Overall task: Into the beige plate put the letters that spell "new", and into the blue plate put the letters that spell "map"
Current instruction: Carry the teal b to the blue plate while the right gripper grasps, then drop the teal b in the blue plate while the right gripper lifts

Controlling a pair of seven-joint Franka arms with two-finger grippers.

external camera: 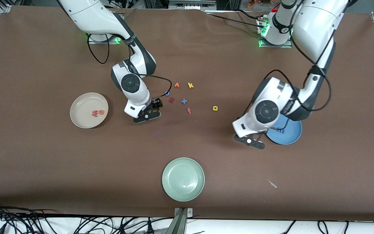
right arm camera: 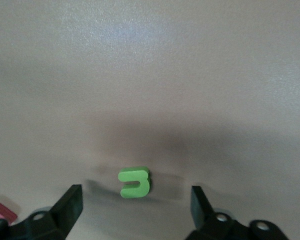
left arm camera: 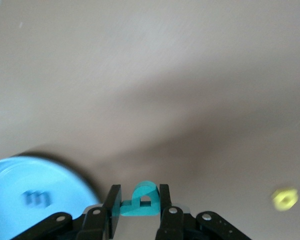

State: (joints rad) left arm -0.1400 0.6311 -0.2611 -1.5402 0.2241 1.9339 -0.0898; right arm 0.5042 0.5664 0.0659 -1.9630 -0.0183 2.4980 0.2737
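Observation:
My left gripper (left arm camera: 137,200) is shut on the teal a (left arm camera: 145,192) and hangs over the table just beside the blue plate (left arm camera: 10,180), where the dark blue m (left arm camera: 36,198) lies. In the front view that gripper (external camera: 250,140) is at the plate's rim (external camera: 291,138). The yellow p (external camera: 215,108) lies on the table toward the middle. My right gripper (right arm camera: 136,205) is open low over the table, with the green n (right arm camera: 135,181) lying between its fingers. The beige plate (external camera: 80,104) holds the orange e (external camera: 101,112) and the pinkish w (external camera: 94,113).
Loose letters lie by the right gripper: an orange v-shape (external camera: 176,85), a yellow k (external camera: 190,85), a blue o (external camera: 167,93), a dark red one (external camera: 171,99), a blue cross (external camera: 184,101) and a red one (external camera: 189,110). A pale green plate (external camera: 183,191) sits nearest the front camera.

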